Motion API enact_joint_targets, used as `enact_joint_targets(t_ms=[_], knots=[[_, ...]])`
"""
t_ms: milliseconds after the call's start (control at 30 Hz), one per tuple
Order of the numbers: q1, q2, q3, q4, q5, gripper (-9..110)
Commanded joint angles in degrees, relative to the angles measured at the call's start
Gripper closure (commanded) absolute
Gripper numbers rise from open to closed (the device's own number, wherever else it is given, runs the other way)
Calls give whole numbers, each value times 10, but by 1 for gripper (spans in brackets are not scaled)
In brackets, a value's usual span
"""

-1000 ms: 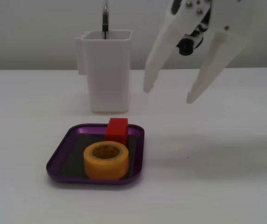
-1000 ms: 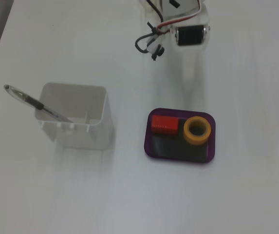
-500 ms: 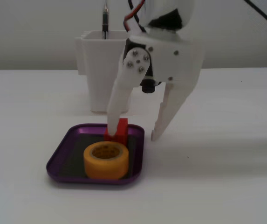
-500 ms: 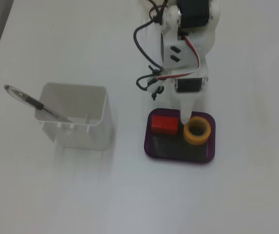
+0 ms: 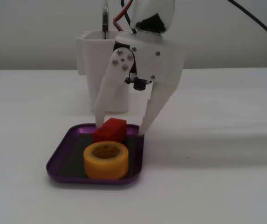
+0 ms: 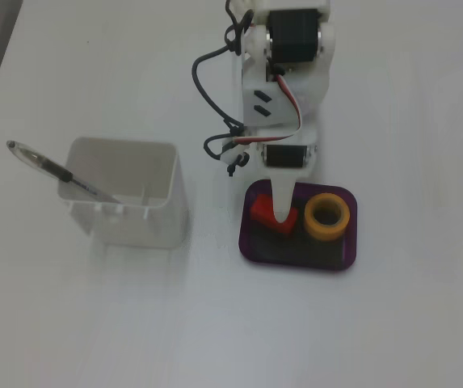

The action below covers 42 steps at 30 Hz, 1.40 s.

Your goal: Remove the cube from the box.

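The red cube point(image 5: 110, 131) lies at the back of the purple box point(image 5: 55, 161), behind a yellow tape roll point(image 5: 106, 160). My white gripper point(image 5: 120, 129) hangs down over the box, open, with one finger on each side of the cube. In this fixed view the left fingertip is right at the cube's edge and the right fingertip stands a little apart from it. In the fixed view from above, the gripper point(image 6: 281, 217) covers the middle of the cube point(image 6: 260, 212) in the box point(image 6: 251, 250), with the tape roll point(image 6: 328, 217) to the right.
A tall white container point(image 6: 126, 194) with a pen point(image 6: 53, 170) in it stands left of the box in the view from above. In the front view this container point(image 5: 89, 60) is behind the gripper. White table all around.
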Motion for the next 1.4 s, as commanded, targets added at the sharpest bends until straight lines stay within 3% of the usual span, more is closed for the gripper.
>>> enact_joint_targets(t_ms=[0,633,967,1233,1367], knots=[[4,6,-27,-18,-3,82],[4,1,-48,-41,-3,82],[4,-84,-57,-39,-3,82],[3,-83,-59,-41,-3,103],[0,-73,-79,-32,-3,102]])
